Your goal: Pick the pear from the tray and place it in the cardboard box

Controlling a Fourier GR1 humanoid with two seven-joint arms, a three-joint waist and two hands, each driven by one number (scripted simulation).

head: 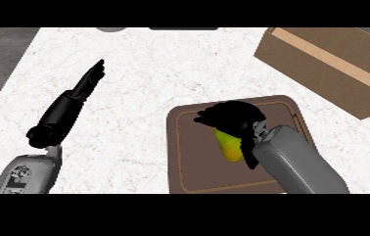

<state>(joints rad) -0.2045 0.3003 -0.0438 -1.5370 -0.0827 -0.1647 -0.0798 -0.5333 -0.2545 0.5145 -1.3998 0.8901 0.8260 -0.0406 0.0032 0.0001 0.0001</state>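
The right hand [235, 120] sits open over the pear [230, 145] on the tray [189, 152], not yet clasping its upper end; the long axis runs toward the robot. Box [318, 63] lies beyond, rightward. The left hand [86, 81] rests open, far off.

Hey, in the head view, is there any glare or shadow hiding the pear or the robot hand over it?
Head view: no glare, even flat light; the yellow-green pear on the brown rectangular tray is partly hidden by the black right robot hand held open over it, not by shadow; the black fingers blend together against the dark tray.
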